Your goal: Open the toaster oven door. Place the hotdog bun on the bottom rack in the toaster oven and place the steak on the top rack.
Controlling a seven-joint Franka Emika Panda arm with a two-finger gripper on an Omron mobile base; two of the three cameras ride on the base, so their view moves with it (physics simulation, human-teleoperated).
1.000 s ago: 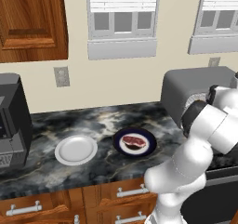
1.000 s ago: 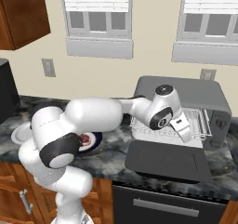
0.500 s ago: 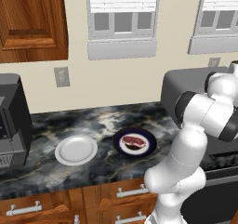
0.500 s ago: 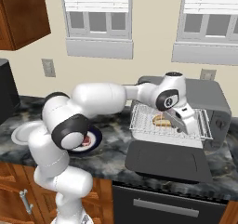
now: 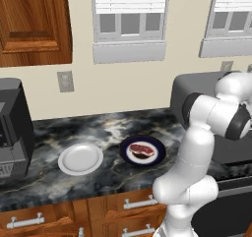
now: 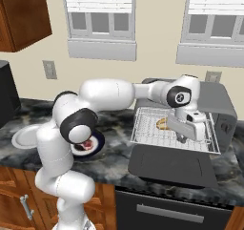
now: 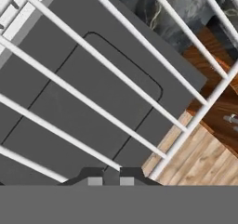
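Note:
The grey toaster oven (image 6: 221, 109) stands at the counter's right end, and its door (image 6: 169, 164) lies open and flat. The bottom rack (image 6: 147, 129) is pulled out over the door. The tan hotdog bun (image 6: 162, 124) lies on it, free of my hand. My gripper (image 6: 181, 139) points down over the rack's front part, to the right of the bun. In the hand view the gripper (image 7: 110, 181) is shut with nothing between the tips, and the door (image 7: 83, 93) shows below the rack wires. The red steak (image 5: 141, 150) rests on a dark plate (image 5: 158, 155). My hand hides the top rack.
A white plate (image 5: 80, 158) sits left of the steak's plate. A black boxy appliance (image 5: 12, 128) stands at the counter's far left. Wooden drawers (image 5: 123, 209) run below the counter edge, and a dark oven front (image 6: 167, 210) is under the toaster oven.
My hand has drawn out of the oven's mouth toward the rack's front, and its fingers have closed together. The bun stays on the rack.

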